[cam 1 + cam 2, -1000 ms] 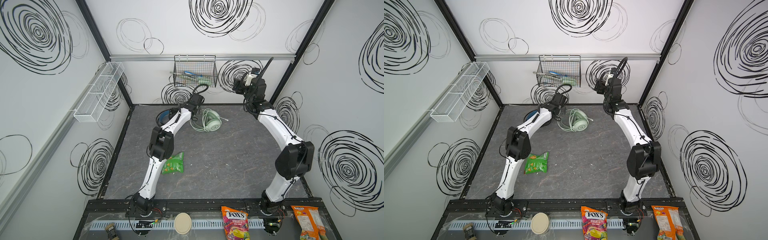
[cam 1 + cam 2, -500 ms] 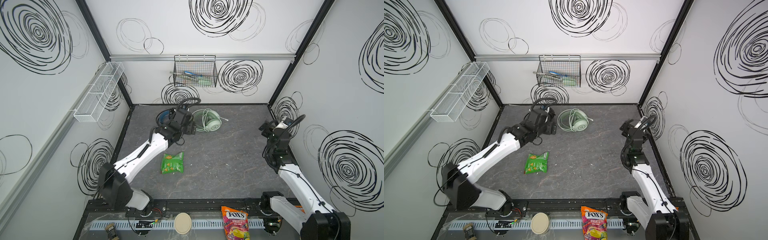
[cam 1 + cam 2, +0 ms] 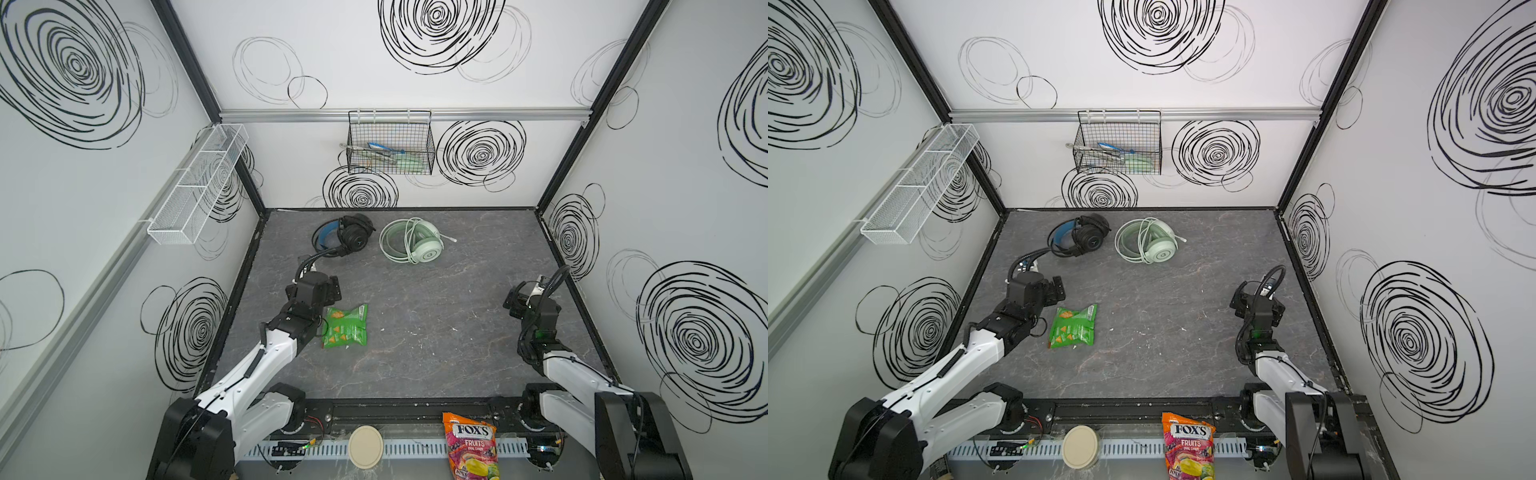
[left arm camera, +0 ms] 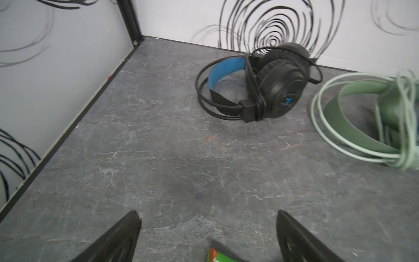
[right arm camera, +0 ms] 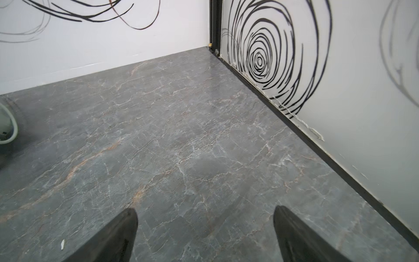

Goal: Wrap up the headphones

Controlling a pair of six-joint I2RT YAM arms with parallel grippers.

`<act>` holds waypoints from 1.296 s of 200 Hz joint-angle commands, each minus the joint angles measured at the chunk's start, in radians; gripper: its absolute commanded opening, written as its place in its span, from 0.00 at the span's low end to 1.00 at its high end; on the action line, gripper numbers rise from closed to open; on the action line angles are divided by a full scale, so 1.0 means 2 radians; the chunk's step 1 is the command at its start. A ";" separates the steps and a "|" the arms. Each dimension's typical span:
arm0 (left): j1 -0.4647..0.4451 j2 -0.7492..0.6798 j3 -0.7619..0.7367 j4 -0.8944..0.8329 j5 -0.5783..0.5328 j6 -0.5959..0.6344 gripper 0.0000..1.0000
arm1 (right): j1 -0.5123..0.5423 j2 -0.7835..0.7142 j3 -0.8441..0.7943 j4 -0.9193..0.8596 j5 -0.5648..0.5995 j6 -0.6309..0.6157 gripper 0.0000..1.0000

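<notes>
1. The table (image 3: pixel 415 345) is the largest thing; the green snack bag (image 3: pixel 345 326) lying on it is my landmark.
2. The mint green headphones (image 3: pixel 413 241) lie beyond the bag, toward the back wall and somewhat to its right. The pale cable (image 3: pixel 385 245) is coiled around band and cups, and only the plug end (image 3: pixel 451 239) sticks out.
3. The black headphones (image 3: pixel 345 237) lie straight beyond the bag, near the mint pair but not touching it. The black cable (image 4: pixel 199 88) loops along the blue-lined headband (image 4: pixel 224 68).
4. Both pairs lie on their side, with the long axis crosswise to an arm's reach.
5. The left gripper (image 4: pixel 207 213) hangs just beside the bag's far left corner, fingers wide apart and empty. It points toward the black pair, well apart from it.
6. The right gripper (image 5: pixel 205 209) is far to the right of the bag, jaws also apart, holding nothing.
7. I judge the left arm clearly nearer to the black pair, while the mint pair lies about between the 2 grippers. Both cables look wrapped already.
</notes>
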 commanded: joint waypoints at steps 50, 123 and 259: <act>0.038 0.071 -0.110 0.401 -0.077 0.118 0.96 | -0.014 0.165 0.076 0.167 -0.056 -0.014 0.97; 0.049 0.202 -0.150 0.643 0.019 0.176 0.96 | -0.023 0.198 0.053 0.235 -0.119 -0.030 0.97; 0.092 0.233 -0.160 0.680 0.121 0.159 0.96 | -0.021 0.194 0.046 0.245 -0.112 -0.033 0.97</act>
